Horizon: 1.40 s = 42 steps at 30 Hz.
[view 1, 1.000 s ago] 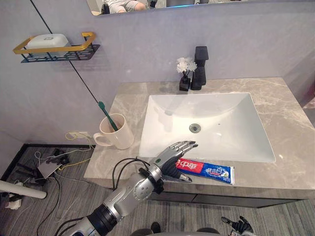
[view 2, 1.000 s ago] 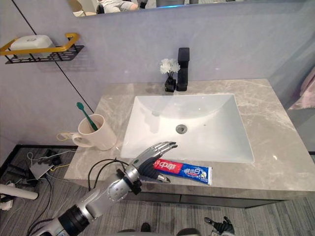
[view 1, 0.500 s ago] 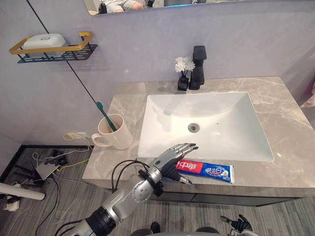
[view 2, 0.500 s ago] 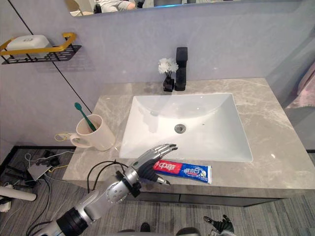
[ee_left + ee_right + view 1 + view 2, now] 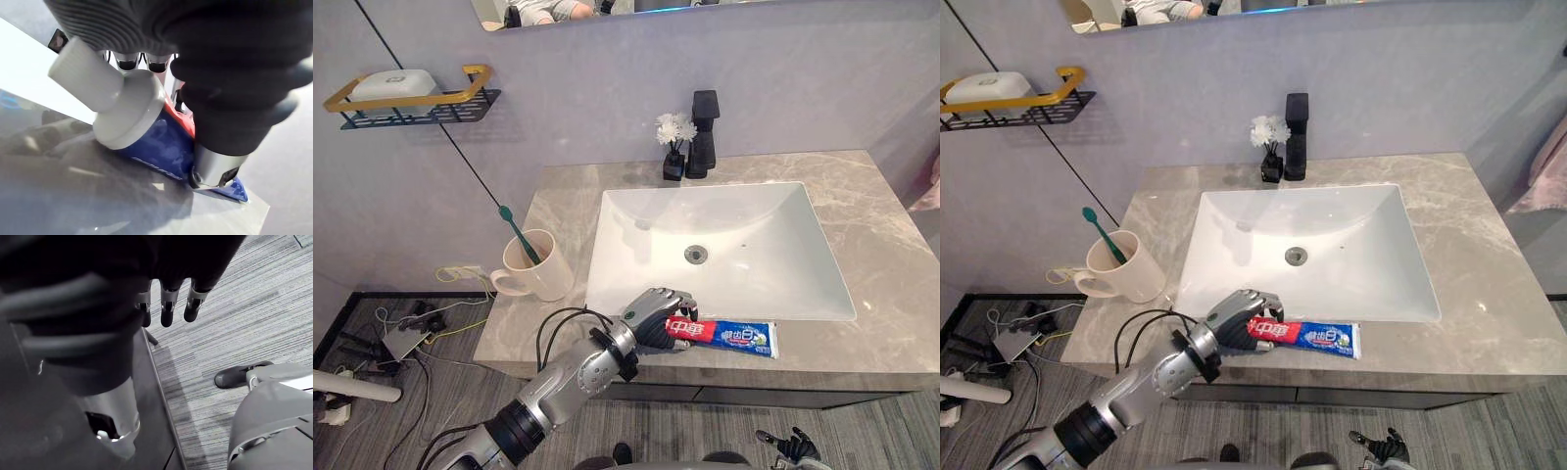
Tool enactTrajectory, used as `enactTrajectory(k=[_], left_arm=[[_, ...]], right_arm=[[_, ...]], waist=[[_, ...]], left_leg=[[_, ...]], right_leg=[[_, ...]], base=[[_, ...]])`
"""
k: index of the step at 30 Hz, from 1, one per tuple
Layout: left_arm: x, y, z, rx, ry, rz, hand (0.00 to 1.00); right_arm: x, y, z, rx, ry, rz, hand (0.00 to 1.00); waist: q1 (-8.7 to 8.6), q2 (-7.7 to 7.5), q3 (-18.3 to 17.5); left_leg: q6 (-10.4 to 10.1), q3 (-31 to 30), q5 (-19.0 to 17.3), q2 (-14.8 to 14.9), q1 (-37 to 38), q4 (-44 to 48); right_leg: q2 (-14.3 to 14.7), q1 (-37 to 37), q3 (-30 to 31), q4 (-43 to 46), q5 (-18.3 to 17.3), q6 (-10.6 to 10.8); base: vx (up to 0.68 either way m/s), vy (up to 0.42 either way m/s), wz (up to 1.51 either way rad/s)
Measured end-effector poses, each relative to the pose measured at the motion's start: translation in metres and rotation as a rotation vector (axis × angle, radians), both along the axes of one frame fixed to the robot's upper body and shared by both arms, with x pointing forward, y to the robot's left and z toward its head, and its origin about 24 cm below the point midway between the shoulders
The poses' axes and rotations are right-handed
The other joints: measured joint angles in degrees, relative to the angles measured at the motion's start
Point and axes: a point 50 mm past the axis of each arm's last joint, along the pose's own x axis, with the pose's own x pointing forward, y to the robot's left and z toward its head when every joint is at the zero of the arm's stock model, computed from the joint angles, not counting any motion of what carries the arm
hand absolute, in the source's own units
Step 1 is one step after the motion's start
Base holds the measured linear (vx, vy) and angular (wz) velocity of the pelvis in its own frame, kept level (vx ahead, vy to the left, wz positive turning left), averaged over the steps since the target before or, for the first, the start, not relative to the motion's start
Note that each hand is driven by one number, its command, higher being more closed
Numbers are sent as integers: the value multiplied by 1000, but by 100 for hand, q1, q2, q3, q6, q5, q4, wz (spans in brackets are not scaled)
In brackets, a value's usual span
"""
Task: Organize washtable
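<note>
A red and blue toothpaste tube [image 5: 729, 336] lies along the front edge of the grey marble counter [image 5: 891, 323], just before the white sink [image 5: 754, 264]. My left hand [image 5: 651, 323] has its fingers curled over the tube's cap end. Up close, the white cap [image 5: 93, 83] sticks out beside the thumb [image 5: 220, 142], which presses on the tube [image 5: 151, 142]. A cream mug [image 5: 543, 272] with a green toothbrush [image 5: 517, 233] stands at the counter's left. My right hand [image 5: 168, 303] hangs low by the floor with its fingers straight and nothing in them.
A black faucet [image 5: 705, 132] and a small black vase of white flowers [image 5: 674, 147] stand behind the sink. A gold-railed wall shelf [image 5: 411, 98] at the upper left carries a white soap dish. Cables and a power strip lie on the floor at the left.
My left hand's fingers have gone from straight above the tube's cap end to curled round it. The tube has swung its right end slightly toward the sink. The camera has shifted slightly.
</note>
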Motion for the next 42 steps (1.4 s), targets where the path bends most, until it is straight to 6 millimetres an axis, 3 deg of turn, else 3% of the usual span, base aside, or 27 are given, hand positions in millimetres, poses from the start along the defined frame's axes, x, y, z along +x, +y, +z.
enactTrajectory(k=[21,25,32,38,42], left_arm=[[-3,20,-5,-9,34,98,100],[2,38,16,-118,-32,210,100],[-6,45,63,-345,-168,266,100],[-17,59,82,-490,-235,361,100],[-27,76,92,-632,-267,465,100]], right_arm=[[1,-1,2,12,-30,-8,0],[8,-3,7,11,-96,-52,0],[15,-10,23,1,-274,-227,0],[19,-14,48,-25,-465,-362,0],[16,-18,67,-40,-604,-453,0]], waist=[[3,90,-22],[19,86,-22],[53,68,-28],[54,-10,-90],[166,-117,-222]], left_leg=[[-1,48,-3,42,21,-9],[-3,165,-3,90,18,-55],[-4,366,-5,105,-12,-62],[-9,515,-59,161,19,-30],[-8,705,-134,200,21,12]], right_leg=[[-2,-35,54,45,1,-3],[23,-125,178,70,2,-3],[19,-319,464,166,3,-1],[62,-428,641,290,6,4],[126,-531,850,308,38,4]], base=[[0,0,-1],[-3,-13,-13],[0,-8,-16],[-33,-10,-18],[-71,-3,-26]])
